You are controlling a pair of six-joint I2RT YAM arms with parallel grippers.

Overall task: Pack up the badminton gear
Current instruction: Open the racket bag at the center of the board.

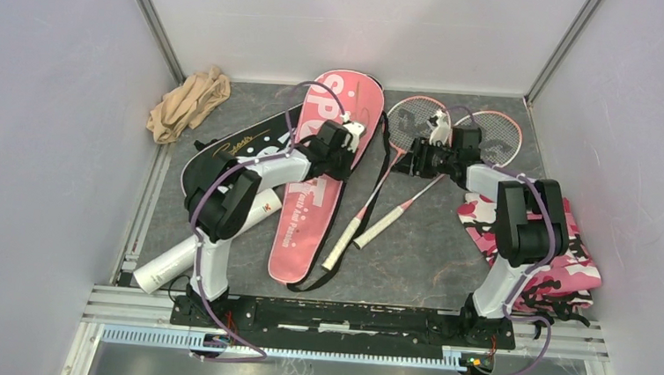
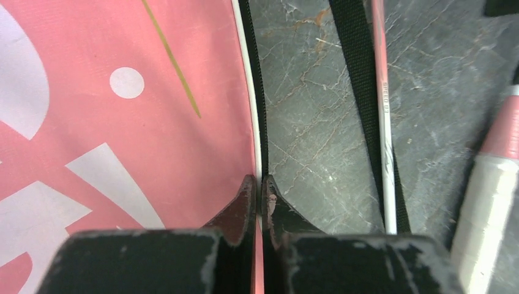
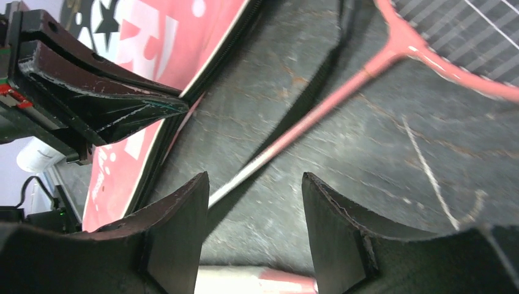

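A pink SPORT bag (image 1: 324,183) lies in the middle, with a black bag (image 1: 225,149) to its left. A long white tube (image 1: 173,260) lies at the near left. Two pink-framed rackets (image 1: 415,114) (image 1: 494,133) lie to the right, their white handles (image 1: 369,232) pointing toward me. My left gripper (image 2: 261,184) is shut on the white-piped right edge of the pink bag (image 2: 122,122). My right gripper (image 3: 254,184) is open and empty. It hovers over the table between a racket shaft (image 3: 343,92) and a handle (image 3: 245,283). No shuttlecock is in view.
A beige cloth (image 1: 189,102) lies at the back left corner. A pink camouflage cloth (image 1: 553,251) lies by the right wall. The bag's black strap (image 2: 358,73) runs on the table beside a racket shaft (image 2: 384,122). The two grippers are close together.
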